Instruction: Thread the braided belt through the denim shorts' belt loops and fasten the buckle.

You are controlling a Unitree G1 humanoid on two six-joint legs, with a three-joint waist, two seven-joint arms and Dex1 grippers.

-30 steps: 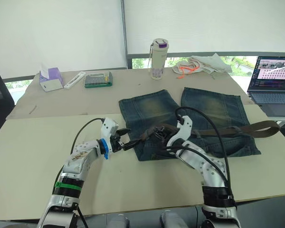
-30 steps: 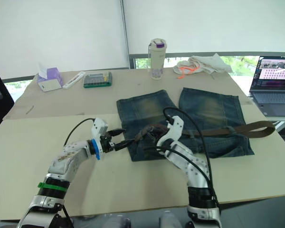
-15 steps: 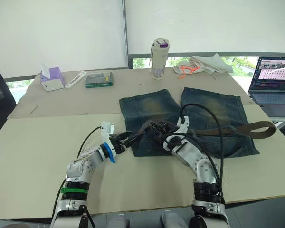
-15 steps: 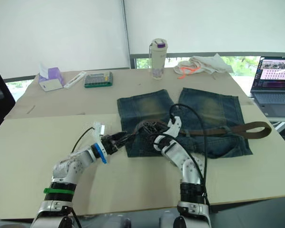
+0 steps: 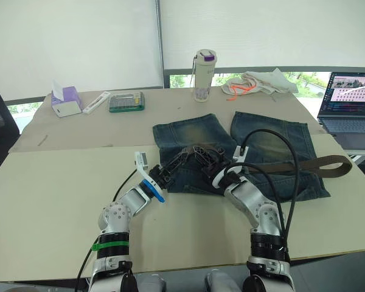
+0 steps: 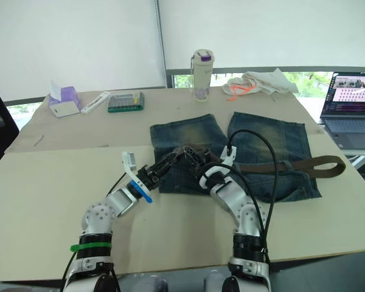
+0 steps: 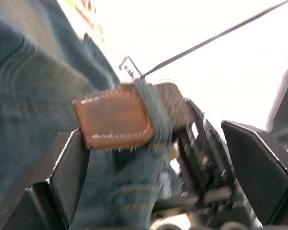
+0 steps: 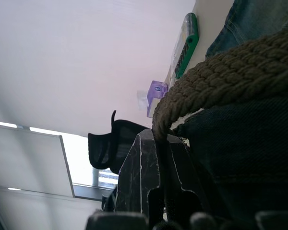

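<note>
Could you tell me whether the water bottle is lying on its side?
No, the water bottle stands upright beyond the denim shorts.

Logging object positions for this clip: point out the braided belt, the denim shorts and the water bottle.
braided belt (image 5: 304,163), left eye view, strap lying across the shorts.
denim shorts (image 5: 188,137), left eye view, faded leg.
water bottle (image 5: 202,79), left eye view, its body.

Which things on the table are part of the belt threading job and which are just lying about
Part of the job:
belt
shorts

Just lying about:
bottle
tissue box
green case
white remote
white cloth
laptop
</note>
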